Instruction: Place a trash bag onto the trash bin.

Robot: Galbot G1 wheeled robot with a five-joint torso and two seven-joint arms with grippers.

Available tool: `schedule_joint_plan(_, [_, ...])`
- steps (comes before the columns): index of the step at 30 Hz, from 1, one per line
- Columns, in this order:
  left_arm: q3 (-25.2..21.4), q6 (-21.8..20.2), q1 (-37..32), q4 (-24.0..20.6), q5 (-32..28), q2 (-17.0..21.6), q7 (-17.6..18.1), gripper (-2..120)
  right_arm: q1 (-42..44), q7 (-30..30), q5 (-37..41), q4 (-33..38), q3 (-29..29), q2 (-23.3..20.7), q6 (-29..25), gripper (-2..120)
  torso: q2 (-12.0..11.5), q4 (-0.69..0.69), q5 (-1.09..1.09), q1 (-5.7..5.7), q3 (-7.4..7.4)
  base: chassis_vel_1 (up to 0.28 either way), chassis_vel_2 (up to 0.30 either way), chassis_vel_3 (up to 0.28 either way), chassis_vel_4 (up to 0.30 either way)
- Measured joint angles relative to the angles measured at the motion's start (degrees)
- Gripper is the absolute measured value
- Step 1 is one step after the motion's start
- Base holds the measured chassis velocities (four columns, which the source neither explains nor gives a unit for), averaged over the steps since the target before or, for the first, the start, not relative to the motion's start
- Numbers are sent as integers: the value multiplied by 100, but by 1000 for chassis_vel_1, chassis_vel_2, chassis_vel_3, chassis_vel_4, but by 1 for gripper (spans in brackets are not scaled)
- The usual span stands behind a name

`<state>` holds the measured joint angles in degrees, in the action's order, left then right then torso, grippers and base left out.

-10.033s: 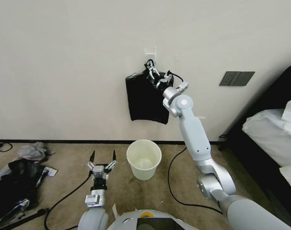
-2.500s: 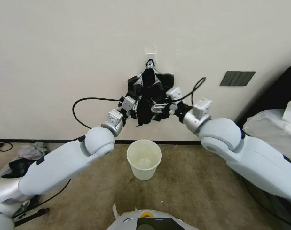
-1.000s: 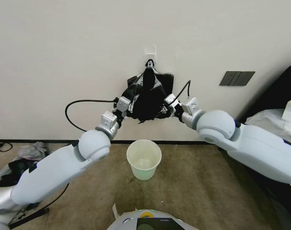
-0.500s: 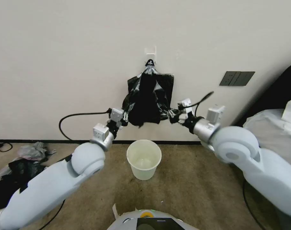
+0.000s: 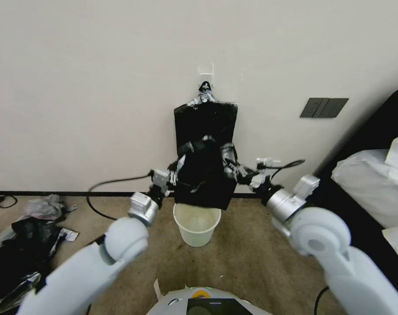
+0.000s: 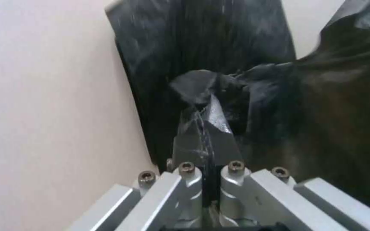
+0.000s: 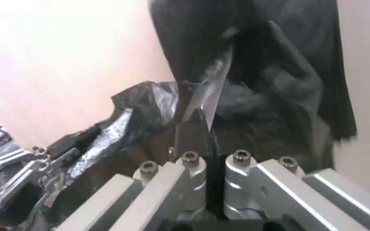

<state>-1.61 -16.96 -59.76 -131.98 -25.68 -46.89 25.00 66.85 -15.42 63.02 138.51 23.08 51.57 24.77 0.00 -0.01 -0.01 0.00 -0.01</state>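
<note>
A glossy black trash bag (image 5: 204, 177) hangs in the air between my two grippers, its lower edge just above the rim of the cream-white trash bin (image 5: 196, 225) on the carpet. My left gripper (image 5: 178, 165) is shut on the bag's left edge, and the left wrist view shows its fingers (image 6: 205, 120) pinching black film (image 6: 322, 106). My right gripper (image 5: 230, 164) is shut on the bag's right edge, and in the right wrist view its fingers (image 7: 202, 106) clamp the film (image 7: 275, 96).
A flat black bundle of bags (image 5: 206, 120) hangs from a white wall hook (image 5: 205, 70) behind the held bag. A heap of black and grey plastic scraps (image 5: 22, 232) lies on the floor at left. A dark bed with white bedding (image 5: 378, 183) stands at right.
Both grippers have pulled the trash bag off the hanging bundle and lowered it toward the bin. The bundle has settled flat against the wall again.
</note>
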Motion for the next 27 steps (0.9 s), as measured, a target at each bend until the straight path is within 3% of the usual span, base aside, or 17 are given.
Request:
schedule_joint_plan(7, [-1, 189, -73, 382, 305, -225, -18, 0, 189, 19, -350, -223, -374, 509, -110, 0, 0, 0, 1, 0, 0, 0, 0, 0, 0])
schedule_joint_plan(13, [-189, 267, -356, 378, 362, -274, -26, 0, 185, -135, -363, -168, -696, 715, -84, 0, 0, 1, 0, 0, 0, 0, 0, 0, 0])
schedule_joint_plan(24, [-397, 344, -701, 165, 464, -300, -39, 0, -140, -845, 614, 17, -1005, 1114, 23, 0, 0, 2, 0, 0, 0, 0, 0, 0, 0])
schedule_joint_plan(27, [-372, 350, -777, 257, 541, -404, -38, 0, 81, -1216, 798, -126, -1015, 1458, -42, 0, 0, 1, 0, 0, 0, 0, 0, 0, 0])
